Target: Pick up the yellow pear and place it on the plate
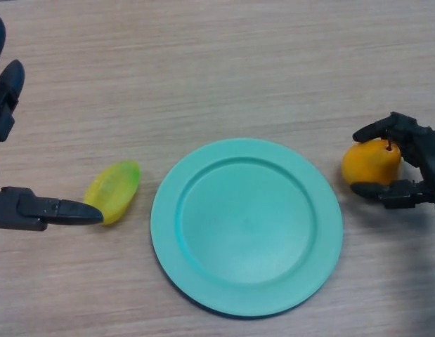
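Observation:
A yellow-orange pear [370, 163] with a dark stem sits just right of the teal plate [196, 281], which lies at the middle of the wooden table. My right hand [414, 158] comes in from the right edge, its fingers and thumb curled round the pear from above and below. My left hand [20, 208] is at the left edge, open, its thumb tip raised above the table and in line with a yellow-green fruit [113, 189] that lies left of the plate.
Bare wooden tabletop [224, 70] stretches across the far side.

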Action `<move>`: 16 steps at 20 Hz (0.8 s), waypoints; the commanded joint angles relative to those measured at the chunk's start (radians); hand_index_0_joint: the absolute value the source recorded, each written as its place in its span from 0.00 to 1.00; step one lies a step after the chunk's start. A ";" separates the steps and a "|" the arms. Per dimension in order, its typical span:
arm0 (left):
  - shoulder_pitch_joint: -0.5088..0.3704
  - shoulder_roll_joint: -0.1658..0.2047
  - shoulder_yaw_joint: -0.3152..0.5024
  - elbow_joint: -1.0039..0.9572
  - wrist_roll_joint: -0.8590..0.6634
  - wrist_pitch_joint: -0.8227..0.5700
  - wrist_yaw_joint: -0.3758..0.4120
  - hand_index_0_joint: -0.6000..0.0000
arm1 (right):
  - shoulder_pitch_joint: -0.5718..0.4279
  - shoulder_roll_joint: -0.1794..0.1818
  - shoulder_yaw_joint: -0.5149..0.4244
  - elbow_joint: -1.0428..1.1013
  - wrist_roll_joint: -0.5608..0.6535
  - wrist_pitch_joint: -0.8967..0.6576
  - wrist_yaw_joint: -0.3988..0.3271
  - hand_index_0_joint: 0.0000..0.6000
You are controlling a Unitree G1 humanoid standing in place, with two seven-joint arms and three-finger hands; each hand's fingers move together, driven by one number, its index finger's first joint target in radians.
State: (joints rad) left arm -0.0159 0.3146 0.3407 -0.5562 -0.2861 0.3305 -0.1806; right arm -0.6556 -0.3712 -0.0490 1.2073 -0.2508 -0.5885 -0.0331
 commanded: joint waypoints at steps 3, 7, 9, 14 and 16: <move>-0.014 0.032 0.073 -0.058 0.050 -0.144 0.030 1.00 | -0.066 -0.069 -0.041 -0.120 -0.016 -0.093 -0.172 1.00; -0.026 0.039 0.075 -0.061 0.041 -0.136 0.022 1.00 | 0.009 -0.021 -0.059 -0.404 0.111 0.047 -0.048 1.00; -0.022 0.034 0.059 -0.067 0.051 -0.135 0.016 1.00 | 0.097 0.037 -0.047 -0.685 0.223 0.234 0.031 1.00; -0.021 0.027 0.056 -0.078 0.037 -0.117 0.004 1.00 | 0.220 0.145 0.054 -0.996 0.233 0.438 0.026 1.00; -0.022 0.025 0.049 -0.087 0.023 -0.101 0.007 1.00 | 0.261 0.172 0.129 -1.036 0.225 0.460 -0.001 1.00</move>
State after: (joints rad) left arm -0.0078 0.3098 0.3321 -0.5870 -0.2599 0.3299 -0.1808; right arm -0.3454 -0.1831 0.1394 0.2331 -0.0313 -0.0372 -0.0105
